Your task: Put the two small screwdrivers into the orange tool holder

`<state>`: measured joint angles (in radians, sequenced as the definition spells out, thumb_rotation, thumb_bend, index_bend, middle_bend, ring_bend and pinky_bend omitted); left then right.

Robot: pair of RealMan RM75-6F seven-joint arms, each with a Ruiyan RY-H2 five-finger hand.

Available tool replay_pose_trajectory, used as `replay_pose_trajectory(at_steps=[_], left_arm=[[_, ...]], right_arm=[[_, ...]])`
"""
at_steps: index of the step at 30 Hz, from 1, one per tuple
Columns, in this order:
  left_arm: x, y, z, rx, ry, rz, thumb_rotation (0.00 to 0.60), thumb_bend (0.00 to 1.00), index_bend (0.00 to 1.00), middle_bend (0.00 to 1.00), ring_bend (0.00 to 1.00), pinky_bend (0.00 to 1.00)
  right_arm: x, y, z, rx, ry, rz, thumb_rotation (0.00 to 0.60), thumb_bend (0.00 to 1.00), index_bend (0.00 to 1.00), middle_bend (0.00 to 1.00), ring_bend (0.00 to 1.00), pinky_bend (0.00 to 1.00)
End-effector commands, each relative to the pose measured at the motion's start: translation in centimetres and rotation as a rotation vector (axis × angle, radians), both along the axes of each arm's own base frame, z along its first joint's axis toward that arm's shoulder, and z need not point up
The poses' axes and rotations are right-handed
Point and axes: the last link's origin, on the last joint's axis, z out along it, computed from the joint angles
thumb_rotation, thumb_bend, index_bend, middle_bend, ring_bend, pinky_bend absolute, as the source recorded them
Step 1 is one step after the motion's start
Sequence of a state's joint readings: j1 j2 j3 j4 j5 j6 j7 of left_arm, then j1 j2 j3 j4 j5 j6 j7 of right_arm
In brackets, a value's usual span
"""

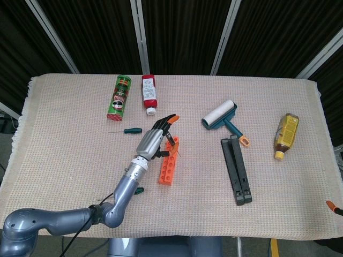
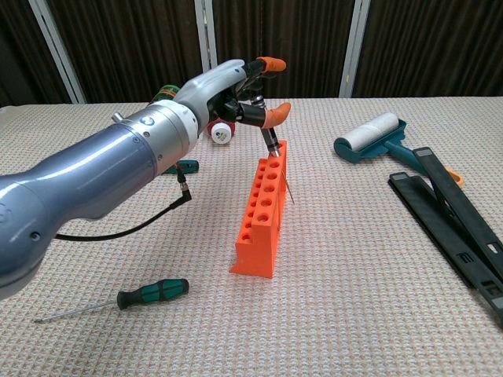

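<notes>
**What lay on my table**

My table (image 1: 64, 123) wore a beige woven cloth. On it lay a chip can (image 1: 119, 97), sauce bottle (image 1: 149, 93), two green screwdrivers (image 1: 131, 130) (image 2: 149, 293), orange holder (image 1: 169, 163), lint roller (image 1: 222, 117), black bars (image 1: 237, 170) and honey bottle (image 1: 286, 135).

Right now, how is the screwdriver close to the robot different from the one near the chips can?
The near green screwdriver lies by the table's front edge, close to the left arm; the far green screwdriver lies below the chips can. The near one is partly hidden under the arm in the head view; the far one shows fully. Both have green handles, lie flat, and sit outside the orange tool holder.
</notes>
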<state>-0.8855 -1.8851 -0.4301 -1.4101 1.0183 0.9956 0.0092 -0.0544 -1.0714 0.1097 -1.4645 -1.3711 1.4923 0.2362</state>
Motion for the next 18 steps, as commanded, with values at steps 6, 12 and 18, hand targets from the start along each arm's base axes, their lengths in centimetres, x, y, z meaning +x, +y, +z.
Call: replay_pose_trajectory(at_steps=[6,12,18], left_arm=[[-1.2,0.7,0.9,-0.19,-0.246,0.157,0.49,0.49,0.15,0.02,0.0,0.0],[-0.4,1.1,0.3,-0.282,-0.361,0.201,0.49,0.54,0.25,0.08,0.0,0.05],[1.1,0.7,-0.4,-0.326,-0.428,0.197,0.492,0.58,0.32,0.14,0.0,0.1]], right_arm=[[0.1,0.0,0.0,0.001,0.003,0.003,0.6,0.0,0.05,0.08,0.0,0.03],[0.2,0.0,0.0,-0.001,0.004,-0.001,0.6,0.0,0.05,0.08,0.0,0.03],[0.2,0.1,0.1,-0.003,0.007,-0.007,0.6,0.0,0.05,0.09,0.0,0.03]])
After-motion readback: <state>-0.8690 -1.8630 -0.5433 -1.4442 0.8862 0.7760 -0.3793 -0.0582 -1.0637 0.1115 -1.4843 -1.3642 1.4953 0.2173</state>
